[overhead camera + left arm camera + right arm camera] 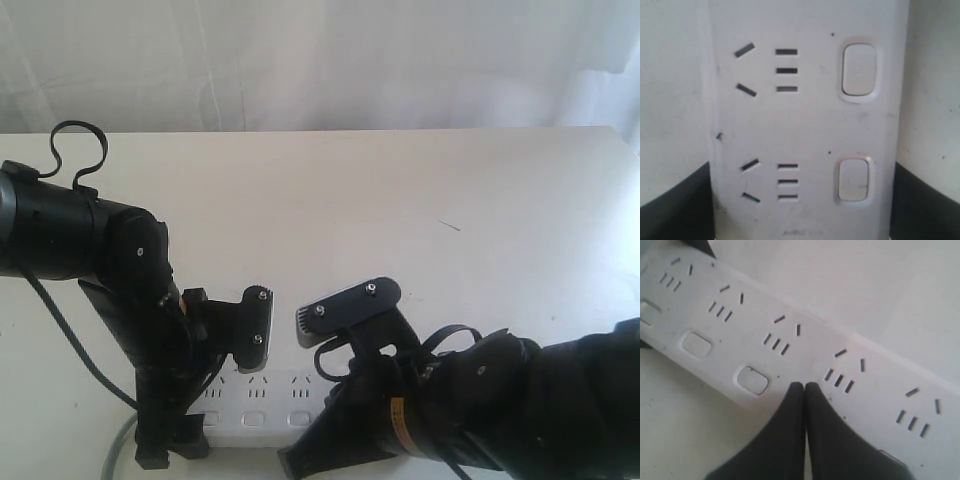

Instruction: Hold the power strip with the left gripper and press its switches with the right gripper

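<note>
The white power strip (255, 400) lies at the table's near edge, its grey cord (120, 445) leaving at the left. My left gripper (175, 440) is shut on the strip (805, 125) near the cord end, a black finger (675, 205) on each long side; two switches (858, 72) show there. My right gripper (804, 386) is shut, tips together over the strip (805, 340), just beside a switch (752, 380). Whether they touch it I cannot tell. The fingers hide the switch after it. In the exterior view the right gripper (300, 455) covers the strip's right part.
The cream table (400, 200) stretches behind the strip to a white curtain (320, 60). A looping black cable (75, 150) rises from the left arm. Screwed black plates (350, 305) of both arms hang above the strip's middle.
</note>
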`<state>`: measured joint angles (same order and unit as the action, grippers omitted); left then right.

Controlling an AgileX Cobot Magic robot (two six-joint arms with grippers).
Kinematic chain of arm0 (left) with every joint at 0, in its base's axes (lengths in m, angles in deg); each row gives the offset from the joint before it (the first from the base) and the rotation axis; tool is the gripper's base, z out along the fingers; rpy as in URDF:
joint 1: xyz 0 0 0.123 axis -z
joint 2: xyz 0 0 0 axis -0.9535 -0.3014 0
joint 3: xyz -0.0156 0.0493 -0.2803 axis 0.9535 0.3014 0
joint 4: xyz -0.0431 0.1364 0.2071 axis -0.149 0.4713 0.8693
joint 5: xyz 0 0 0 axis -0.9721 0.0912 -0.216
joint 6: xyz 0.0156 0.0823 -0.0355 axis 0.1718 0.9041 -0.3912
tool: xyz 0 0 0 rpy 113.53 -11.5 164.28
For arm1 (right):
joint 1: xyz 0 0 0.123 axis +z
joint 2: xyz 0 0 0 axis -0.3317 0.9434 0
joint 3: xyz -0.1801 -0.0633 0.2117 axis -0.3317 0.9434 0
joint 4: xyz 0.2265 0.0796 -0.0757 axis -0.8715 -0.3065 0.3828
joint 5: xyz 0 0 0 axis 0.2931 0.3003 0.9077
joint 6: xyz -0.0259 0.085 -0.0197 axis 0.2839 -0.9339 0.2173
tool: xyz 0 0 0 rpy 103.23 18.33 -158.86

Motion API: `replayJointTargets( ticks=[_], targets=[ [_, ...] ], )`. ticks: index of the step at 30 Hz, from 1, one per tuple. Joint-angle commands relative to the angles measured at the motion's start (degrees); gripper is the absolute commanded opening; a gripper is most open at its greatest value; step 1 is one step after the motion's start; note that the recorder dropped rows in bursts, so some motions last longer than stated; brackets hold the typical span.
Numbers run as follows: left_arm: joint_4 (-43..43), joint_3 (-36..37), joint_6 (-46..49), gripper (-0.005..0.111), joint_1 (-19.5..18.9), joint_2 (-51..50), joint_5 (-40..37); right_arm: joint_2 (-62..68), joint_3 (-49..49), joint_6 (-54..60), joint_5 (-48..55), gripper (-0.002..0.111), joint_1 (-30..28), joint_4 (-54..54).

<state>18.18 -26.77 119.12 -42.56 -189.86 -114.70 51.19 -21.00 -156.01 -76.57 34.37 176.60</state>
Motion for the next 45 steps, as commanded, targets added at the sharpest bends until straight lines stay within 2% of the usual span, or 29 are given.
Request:
replayJointTargets(
  ticks=[1,27,36,40,45],
  targets=[
    [2.3,2.1,-0.2,0.0,0.1,-2.5,-6.2,2.6,0.2,0.0,-1.8,0.0,-0.2,0.1],
    [2.3,2.1,-0.2,0.0,0.1,-2.5,-6.3,1.9,3.8,0.0,0.9,0.0,-0.2,-0.1],
    [2.3,2.1,-0.2,0.0,0.1,-2.5,-6.5,5.9,5.0,0.0,0.1,0.0,-0.2,-0.2],
    [2.3,2.1,-0.2,0.0,0.1,-2.5,-6.5,0.9,5.0,0.0,-1.6,0.0,-0.2,0.1],
    [2.3,2.1,-0.2,0.0,0.1,-2.5,-6.5,-14.3,5.0,0.0,-0.6,0.0,-0.2,0.1]
  ],
)
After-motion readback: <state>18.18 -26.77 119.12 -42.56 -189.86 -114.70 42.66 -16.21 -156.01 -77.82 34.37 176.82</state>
